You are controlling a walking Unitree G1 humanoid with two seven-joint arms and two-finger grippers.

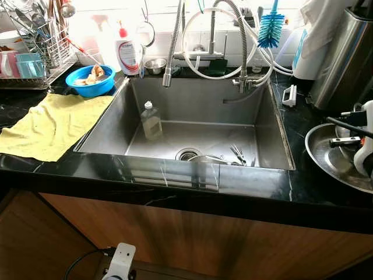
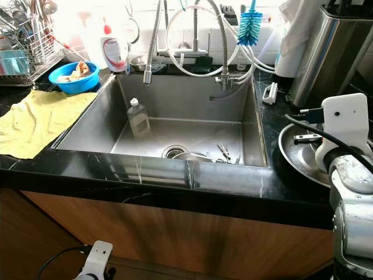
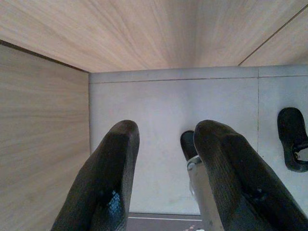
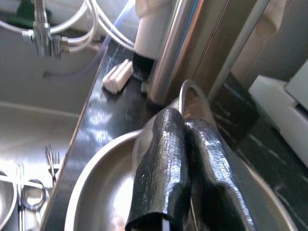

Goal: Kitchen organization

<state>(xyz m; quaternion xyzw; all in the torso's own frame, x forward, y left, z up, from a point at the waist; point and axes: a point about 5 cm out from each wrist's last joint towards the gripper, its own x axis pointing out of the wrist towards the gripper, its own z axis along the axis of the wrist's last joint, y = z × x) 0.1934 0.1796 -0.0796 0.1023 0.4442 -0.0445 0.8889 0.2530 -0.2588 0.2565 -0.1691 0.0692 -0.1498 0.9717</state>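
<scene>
At the counter's far left corner a dish rack [image 1: 35,49] holds utensils. Beside it a blue bowl [image 1: 90,80] of scraps sits just off the sink's back left corner, with a yellow cloth [image 1: 52,123] spread along the counter's left front. The left gripper [image 3: 163,192] hangs low before the wooden cabinet front, its fingers spread apart and holding nothing.

In the steel sink [image 1: 116,125] a clear bottle [image 1: 151,120] stands upright against the back wall on the left. Near the front wall, by the drain [image 1: 187,154], lie a small round metal dish [image 1: 207,158] and some cutlery [image 1: 238,154]. A spring-hose tap [image 1: 172,46] and a blue bottle brush [image 1: 270,29] hang along the back edge.

On the counter's right end a wide steel pan [image 2: 300,157] lies in front of a tall steel canister [image 2: 326,55]. The right gripper [image 4: 185,178] hovers directly over the pan's inner rim, fingers closed on the rim of a second steel dish, pointing toward the canister. The right arm is plainly the nearer one; the pan lies just beneath and ahead of its fingertips, with the grasped dish held upright over it.
</scene>
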